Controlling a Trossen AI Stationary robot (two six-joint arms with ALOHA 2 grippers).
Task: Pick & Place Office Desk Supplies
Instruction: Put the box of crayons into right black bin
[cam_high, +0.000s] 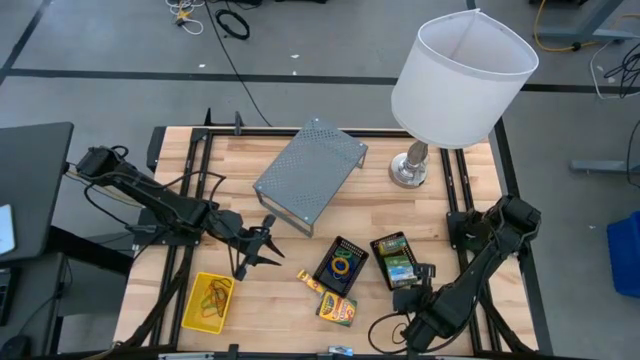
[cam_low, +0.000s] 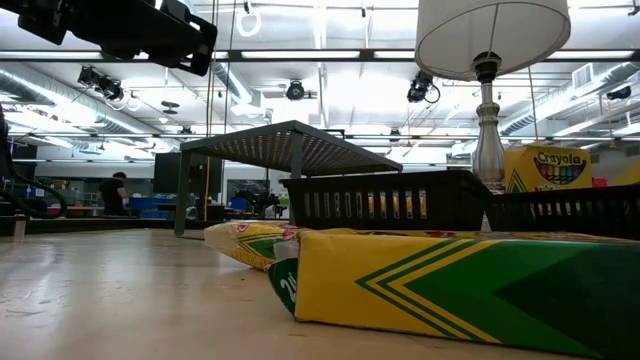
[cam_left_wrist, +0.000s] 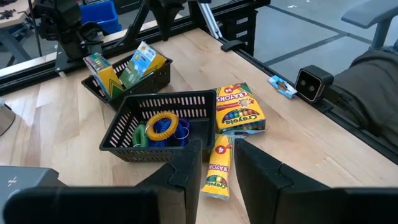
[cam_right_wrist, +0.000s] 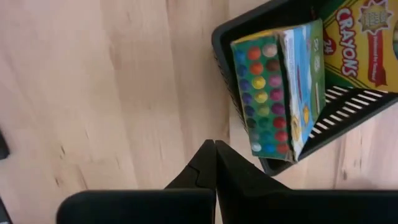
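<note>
two mesh trays (cam_high: 341, 265) side by side, apart.

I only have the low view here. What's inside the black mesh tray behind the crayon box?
Observer: Coloured rubber loops lie in that tray: yellow, blue and green.
Operator: And the right end effector?
Observer: The right end effector is shut and empty, beside the second tray.
Operator: Where's the basket?
Observer: The yellow basket sits by the table's edge on the left arm's side, with bands inside.
</note>
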